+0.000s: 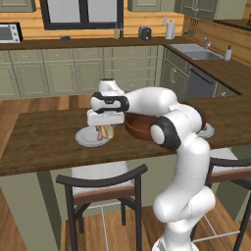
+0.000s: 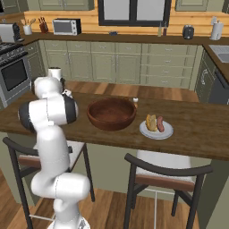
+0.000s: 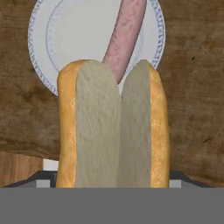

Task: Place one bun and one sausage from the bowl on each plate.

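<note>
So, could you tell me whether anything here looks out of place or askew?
Nothing looks spilled or damaged. The one unfinished thing: over the left plate, which already has a sausage, the bun sits up close between the wide-set jaws, not yet laid down. The right plate has both.

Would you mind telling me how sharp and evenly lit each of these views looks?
Left base view: soft, even light, the plate slightly blurry. Right base view: similar, faint shadow under the bowl. Hand view: the bun looms large, its texture coarse; no glare.

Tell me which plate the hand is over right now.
The plate left of the bowl; the hand hovers there holding a bun. The other plate sits apart.
</note>
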